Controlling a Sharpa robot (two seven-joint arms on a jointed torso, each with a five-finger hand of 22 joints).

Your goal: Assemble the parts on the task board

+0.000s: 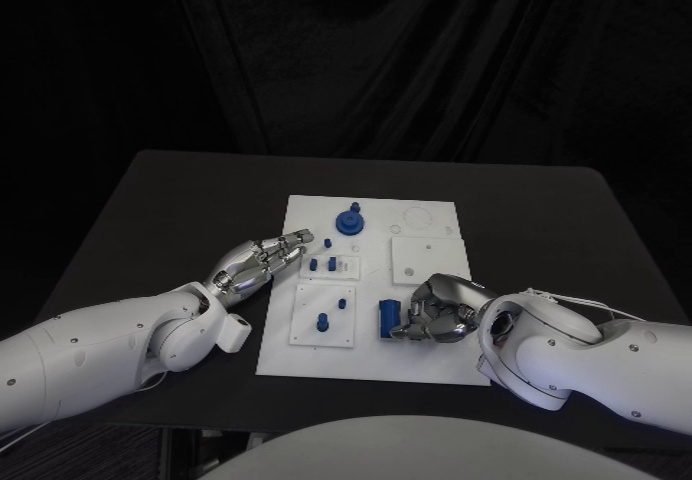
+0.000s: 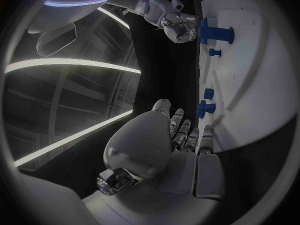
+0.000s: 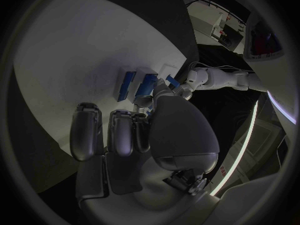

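Note:
The white task board lies mid-table. My right hand hovers at its right side, fingers curled near a tall blue block that stands on the board; the left wrist view shows that hand at the block's top. The right wrist view has my right hand over the board, the blue block beyond its fingertips. My left hand hovers over the board's left edge, fingers straight, holding nothing. Two small blue parts lie just past it, also near my left hand.
A round blue part with a peg stands at the board's far side. Small blue pegs sit in the near-left plate. A raised white square lies far right on the board. Black table surrounds it.

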